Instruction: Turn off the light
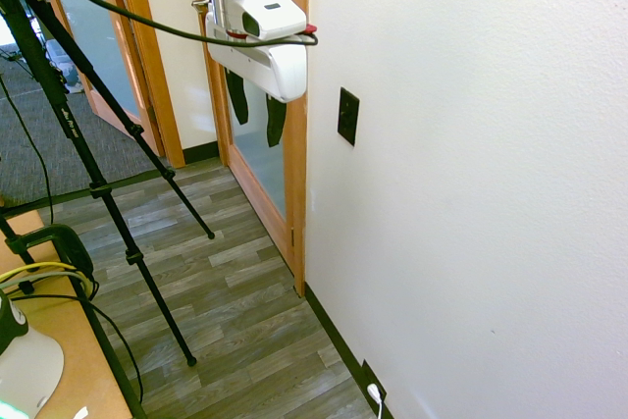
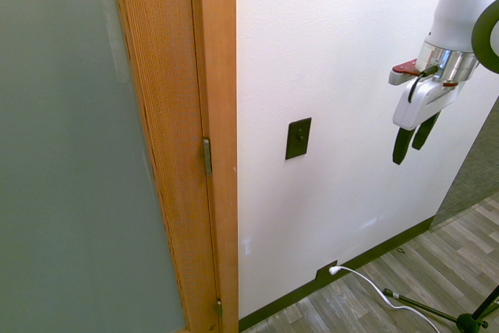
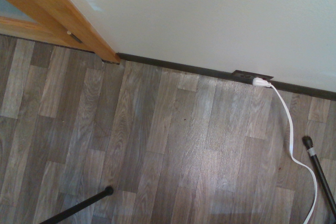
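Pincer (image 1: 257, 134) open — pointing down.

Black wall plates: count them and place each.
2. The switch plate is on the white wall, beside the door frame; the outlet, with a white plug in it, is low down near the floor. Others may be out of view.

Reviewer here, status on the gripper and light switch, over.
Gripper open, empty, pointing down. Black switch plate on wall, untouched. Nothing visible blocking between them.
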### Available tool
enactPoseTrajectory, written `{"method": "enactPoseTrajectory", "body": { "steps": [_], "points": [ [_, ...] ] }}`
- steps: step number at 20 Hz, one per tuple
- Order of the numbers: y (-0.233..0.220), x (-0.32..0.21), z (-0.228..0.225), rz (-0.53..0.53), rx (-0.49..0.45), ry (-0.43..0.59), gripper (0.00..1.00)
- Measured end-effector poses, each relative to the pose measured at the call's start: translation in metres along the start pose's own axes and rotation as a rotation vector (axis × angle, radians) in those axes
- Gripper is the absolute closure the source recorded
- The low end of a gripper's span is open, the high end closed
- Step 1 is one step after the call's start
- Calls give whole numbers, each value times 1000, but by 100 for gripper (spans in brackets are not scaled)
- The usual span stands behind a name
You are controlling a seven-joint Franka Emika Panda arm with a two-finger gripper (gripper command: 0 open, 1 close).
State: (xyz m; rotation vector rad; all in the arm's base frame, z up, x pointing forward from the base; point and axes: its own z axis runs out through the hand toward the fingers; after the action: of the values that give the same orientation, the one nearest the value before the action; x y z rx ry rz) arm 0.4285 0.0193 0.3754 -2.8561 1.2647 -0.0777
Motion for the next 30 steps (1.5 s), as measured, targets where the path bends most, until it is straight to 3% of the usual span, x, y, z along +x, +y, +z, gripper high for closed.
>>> {"method": "enactPoseTrajectory", "body": {
  "steps": [2,5,10,13,18,19,24,30],
  "points": [
    [-1,0,1,-3,4,5,0],
    [-29,2,3,-26,91,80,0],
    [-73,18,57,15,153,188,0],
    [-93,33,85,50,255,284,0],
    [-116,55,94,80,383,398,0],
    [-122,53,97,80,391,408,100],
    [-148,32,108,87,408,451,100],
    [-142,20,99,113,432,500,100]
  ]
}}
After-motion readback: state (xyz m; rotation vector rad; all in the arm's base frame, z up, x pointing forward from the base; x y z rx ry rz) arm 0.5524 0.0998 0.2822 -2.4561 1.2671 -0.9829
